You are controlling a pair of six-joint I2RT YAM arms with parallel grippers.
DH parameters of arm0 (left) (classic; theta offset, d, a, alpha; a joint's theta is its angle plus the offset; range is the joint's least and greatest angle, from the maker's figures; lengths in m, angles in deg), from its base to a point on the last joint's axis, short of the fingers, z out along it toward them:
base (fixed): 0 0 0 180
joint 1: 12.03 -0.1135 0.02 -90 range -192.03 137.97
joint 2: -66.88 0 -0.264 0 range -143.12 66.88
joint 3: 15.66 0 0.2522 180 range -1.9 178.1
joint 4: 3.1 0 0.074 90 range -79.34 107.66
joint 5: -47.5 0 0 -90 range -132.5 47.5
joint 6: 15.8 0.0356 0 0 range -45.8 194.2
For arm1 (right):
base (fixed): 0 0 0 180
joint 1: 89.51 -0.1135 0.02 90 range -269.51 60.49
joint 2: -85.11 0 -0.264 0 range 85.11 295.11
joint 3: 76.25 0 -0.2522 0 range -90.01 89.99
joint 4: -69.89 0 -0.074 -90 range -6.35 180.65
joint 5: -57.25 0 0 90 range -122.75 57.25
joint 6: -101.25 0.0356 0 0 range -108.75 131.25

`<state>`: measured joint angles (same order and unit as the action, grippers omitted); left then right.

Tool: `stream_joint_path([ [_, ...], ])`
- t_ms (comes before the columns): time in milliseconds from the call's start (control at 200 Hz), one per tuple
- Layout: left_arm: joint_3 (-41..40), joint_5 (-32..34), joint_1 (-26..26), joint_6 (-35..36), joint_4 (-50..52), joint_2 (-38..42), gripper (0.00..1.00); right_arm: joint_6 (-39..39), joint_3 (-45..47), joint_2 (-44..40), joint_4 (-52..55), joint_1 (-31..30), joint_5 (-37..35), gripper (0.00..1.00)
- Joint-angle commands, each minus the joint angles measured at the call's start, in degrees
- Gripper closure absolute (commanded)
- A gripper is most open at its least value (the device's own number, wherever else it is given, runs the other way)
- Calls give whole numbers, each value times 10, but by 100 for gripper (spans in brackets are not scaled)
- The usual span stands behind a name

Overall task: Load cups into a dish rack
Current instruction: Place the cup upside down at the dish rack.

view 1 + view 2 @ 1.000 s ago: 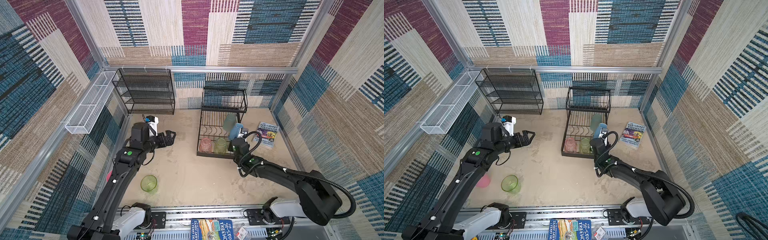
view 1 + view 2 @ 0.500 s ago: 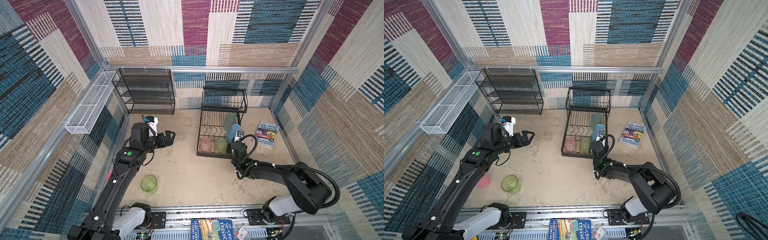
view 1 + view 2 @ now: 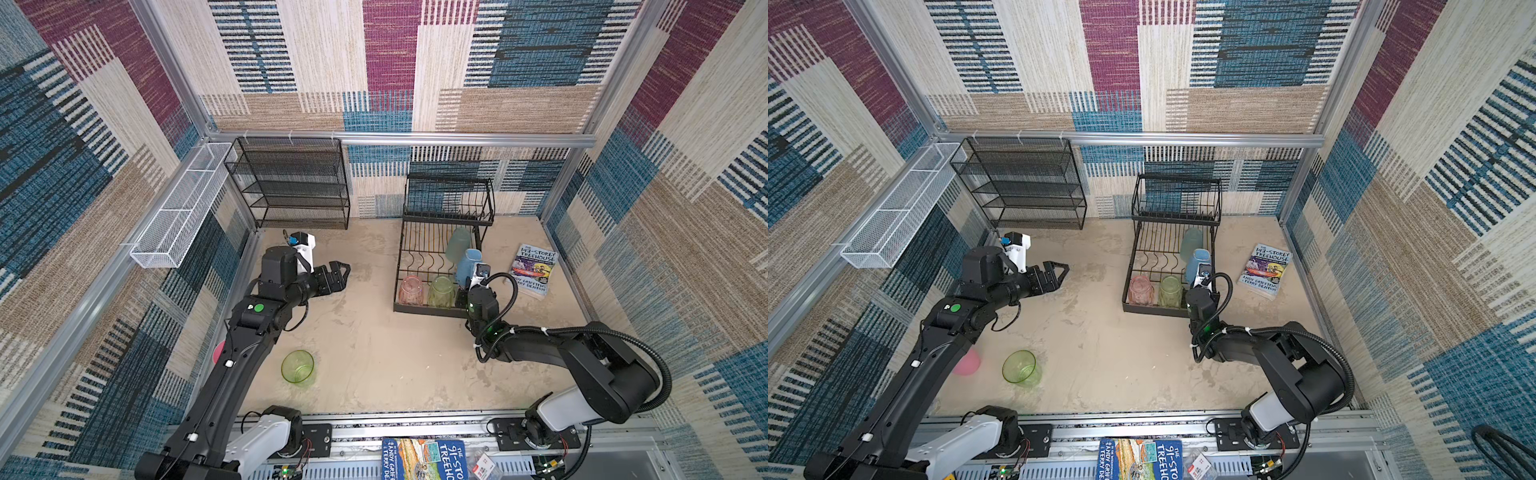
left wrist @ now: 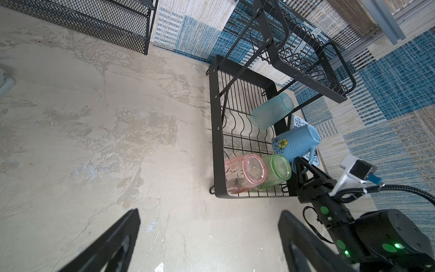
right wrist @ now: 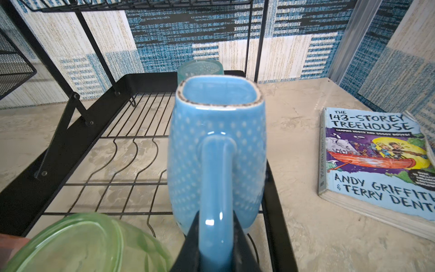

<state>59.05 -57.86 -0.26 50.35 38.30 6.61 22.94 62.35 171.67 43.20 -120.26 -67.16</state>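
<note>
Mug (image 4: 295, 143), three tumblers (image 4: 273, 110) in rack (image 4: 214, 141); two outside.

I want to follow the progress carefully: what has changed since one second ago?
The right arm's elbow shifted a little toward the dish rack. The right gripper stayed shut on the blue mug's handle, and the mug hardly moved. Nothing was grasped or released. The open left gripper, the green cup and pink cup on the table, and the other three cups in the rack stayed put.

A light-blue mug (image 4: 294, 143) with white dots and a yellow flower, teal tumbler (image 4: 273, 110), peach-pink tumbler (image 4: 242, 174), green tumbler (image 4: 276, 172), black dish rack (image 4: 214, 131), pink cup (image 3: 967, 361), mottled beige tabletop (image 3: 395, 365), striped patchwork blue, maroon and tan walls (image 3: 390, 62).
</note>
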Motion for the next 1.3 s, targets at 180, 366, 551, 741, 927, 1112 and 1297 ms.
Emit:
stream_joint_path([
  [180,-2,0,-1,7,-17,3,5,-14,2,25,-73,1,-5,97],
  [366,-3,-1,-1,5,-19,4,5,-9,-7,40,-68,1,-16,94],
  [551,-4,-2,-2,3,-21,7,5,5,-17,49,-55,0,-30,92],
  [741,-5,-1,-3,2,-21,11,5,39,-17,49,-45,0,-54,89],
  [927,-7,-1,-4,1,-22,13,5,43,-25,55,-33,-2,-56,84],
  [1112,-8,0,-3,1,-22,17,5,42,-26,55,-27,-3,-59,81],
  [1297,-8,-3,-4,0,-24,18,5,44,-40,64,-6,-5,-64,80],
])
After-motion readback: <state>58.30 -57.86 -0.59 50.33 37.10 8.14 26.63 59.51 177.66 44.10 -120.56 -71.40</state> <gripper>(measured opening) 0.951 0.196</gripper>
